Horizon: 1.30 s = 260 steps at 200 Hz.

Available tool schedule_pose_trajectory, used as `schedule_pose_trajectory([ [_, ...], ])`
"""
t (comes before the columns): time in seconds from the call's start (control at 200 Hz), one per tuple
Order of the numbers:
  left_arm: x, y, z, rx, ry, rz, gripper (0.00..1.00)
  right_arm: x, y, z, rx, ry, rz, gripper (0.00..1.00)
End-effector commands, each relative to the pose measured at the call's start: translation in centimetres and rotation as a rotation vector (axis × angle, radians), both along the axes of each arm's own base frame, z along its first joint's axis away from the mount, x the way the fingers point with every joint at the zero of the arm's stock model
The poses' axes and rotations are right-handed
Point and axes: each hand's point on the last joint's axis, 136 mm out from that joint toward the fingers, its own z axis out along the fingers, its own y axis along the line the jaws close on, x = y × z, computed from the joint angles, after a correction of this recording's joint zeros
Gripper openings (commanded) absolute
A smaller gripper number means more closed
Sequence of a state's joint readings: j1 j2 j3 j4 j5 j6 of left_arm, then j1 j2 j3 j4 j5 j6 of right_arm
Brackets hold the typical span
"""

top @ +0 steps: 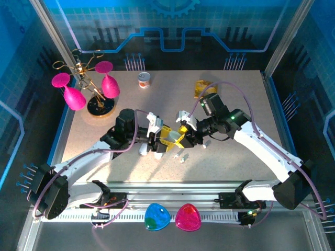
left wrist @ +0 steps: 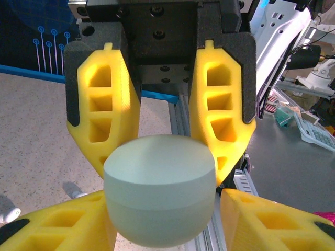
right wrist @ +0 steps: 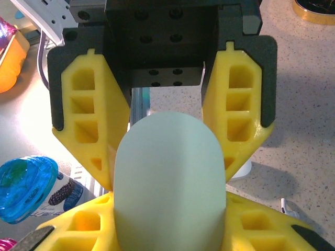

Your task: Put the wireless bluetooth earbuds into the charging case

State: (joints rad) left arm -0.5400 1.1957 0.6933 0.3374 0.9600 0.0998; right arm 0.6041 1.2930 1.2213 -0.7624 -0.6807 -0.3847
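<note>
Yellow fingers (right wrist: 86,115) pinch a pale-green case (right wrist: 170,183) — (rounded, smooth).

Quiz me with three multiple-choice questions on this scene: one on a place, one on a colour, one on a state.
1. The rack of pink goblets stands: A back left; B back right; C near rail.
2. The charging case held between the fingers is: A blue; B pale green; C pink.
3. That case's lid is: A off; B wide open; C shut.
Key: 1 A, upper left in the top view; 2 B, pale green in both wrist views; 3 C, its seam is a thin closed line.
</note>
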Motion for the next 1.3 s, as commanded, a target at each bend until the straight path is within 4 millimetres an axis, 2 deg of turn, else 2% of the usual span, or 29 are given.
schedule_pose_trajectory([
  [0.0,-1.0,-0.1,2.0,-0.043,-0.053,-0.042,0.53,-0.6,-0.1,0.8,-0.005,-0.024,0.019,0.08],
  [0.105,-0.8,-0.2,2.1,-0.042,-0.038,-0.034,0.51,-0.6,-0.1,0.7,-0.007,-0.020,0.019,0.08],
  [0.455,-1.0,-0.5,2.1,-0.042,-0.025,-0.054,0.30,-0.6,0.1,0.6,-0.009,-0.030,0.021,0.09],
  [0.5,-1.1,-0.5,2.0,-0.040,-0.031,-0.058,0.29,-0.5,0.0,0.6,-0.009,-0.035,0.017,0.13],
  [0.585,-1.2,-0.4,1.5,-0.034,-0.051,-0.064,0.27,-0.2,-0.2,0.7,-0.001,-0.043,-0.006,0.36],
  [0.675,-1.3,-0.3,1.1,-0.030,-0.073,-0.068,0.26,0.1,-0.6,1.0,0.025,-0.046,-0.027,0.44],
  [1.056,-1.9,-0.1,0.8,-0.044,-0.126,-0.092,0.24,2.2,-1.5,1.5,0.060,-0.038,-0.125,0.50],
  [1.296,-1.9,-0.3,0.4,-0.101,-0.172,-0.109,0.18,3.6,-2.4,2.1,0.094,-0.044,-0.192,0.53],
])
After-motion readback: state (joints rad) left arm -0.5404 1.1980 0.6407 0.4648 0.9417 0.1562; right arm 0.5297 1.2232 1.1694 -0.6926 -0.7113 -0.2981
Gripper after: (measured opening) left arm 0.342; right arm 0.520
